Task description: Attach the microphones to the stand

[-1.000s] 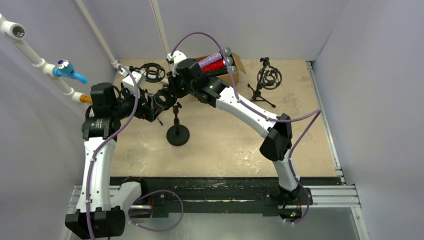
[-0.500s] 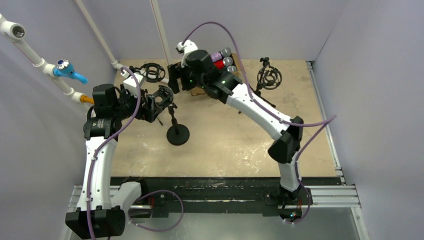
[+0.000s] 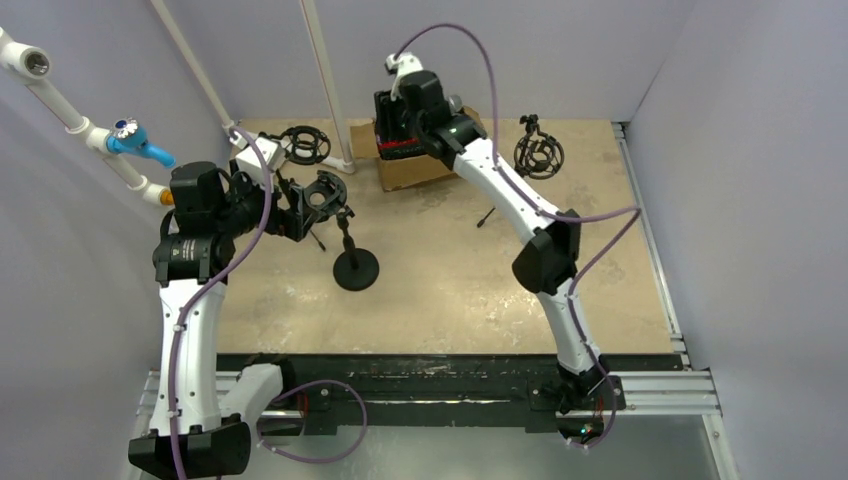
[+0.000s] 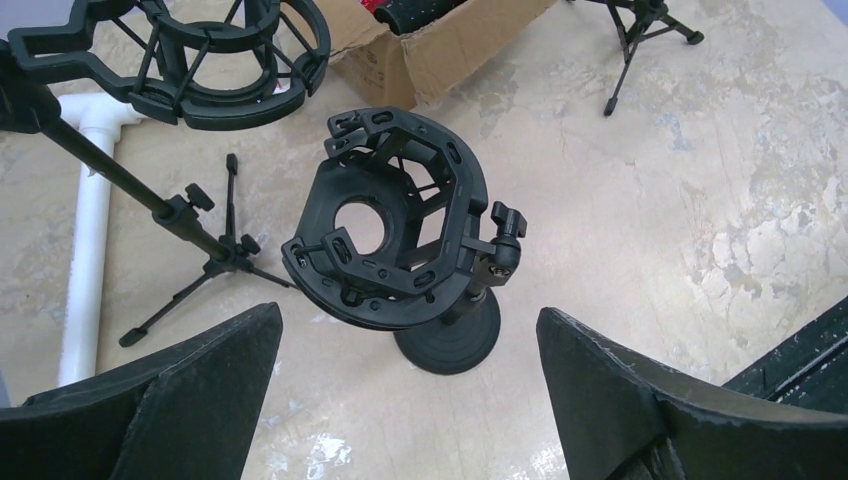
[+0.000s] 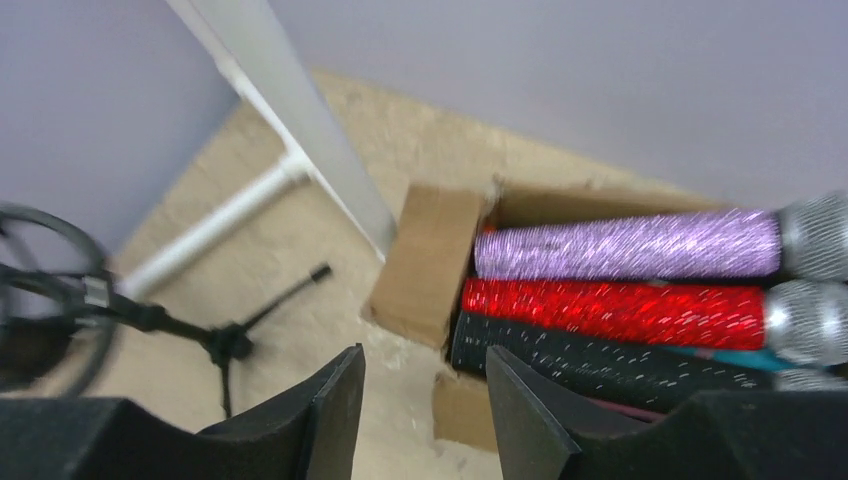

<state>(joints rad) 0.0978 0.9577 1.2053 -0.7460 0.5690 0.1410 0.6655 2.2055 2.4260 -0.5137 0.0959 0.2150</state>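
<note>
Beige table between lilac walls. At far centre, cardboard box holding three microphones side by side: purple, red, black, silver heads toward the right. Above the box's left end, right gripper, fingers a little apart, gripping nothing. Left of centre, round-base stand, upright, with its black mount tilted on top. Near that mount, on its left, left gripper, fingers wide apart, holding nothing. Two tripod stands with ring mounts, one at far left, one at far right, well apart.
</note>
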